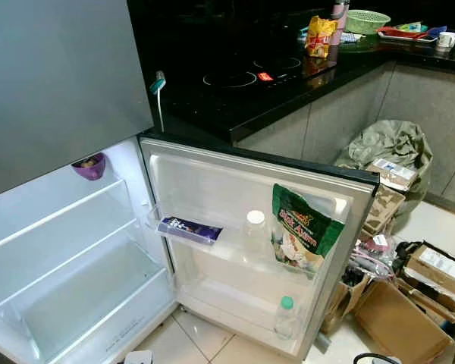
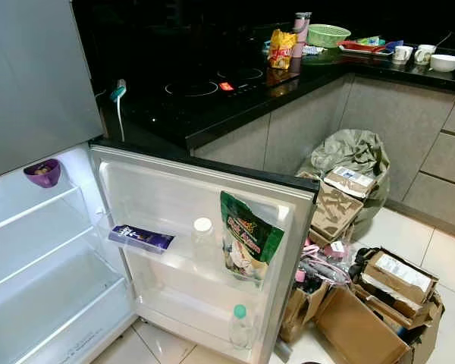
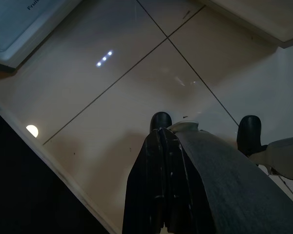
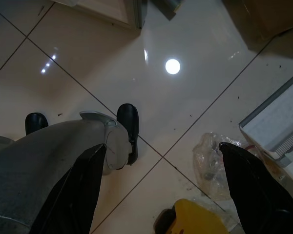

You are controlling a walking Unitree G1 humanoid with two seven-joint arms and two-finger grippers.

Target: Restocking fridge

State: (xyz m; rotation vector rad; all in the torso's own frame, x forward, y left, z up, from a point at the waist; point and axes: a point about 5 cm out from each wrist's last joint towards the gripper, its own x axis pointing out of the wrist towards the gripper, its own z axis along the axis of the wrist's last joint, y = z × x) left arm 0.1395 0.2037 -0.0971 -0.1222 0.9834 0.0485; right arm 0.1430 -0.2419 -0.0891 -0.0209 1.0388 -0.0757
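Fridge door (image 1: 212,189) open beside black counter (image 1: 235,98); left fingers (image 3: 158,195) closed, right fingers (image 4: 244,170) spread.

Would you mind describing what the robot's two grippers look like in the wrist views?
The left gripper has long black fingers, matte and slightly scuffed, tapering to narrow tips. The right gripper has the same long, dark, blade-like black fingers. No cables or markings can be made out on either.
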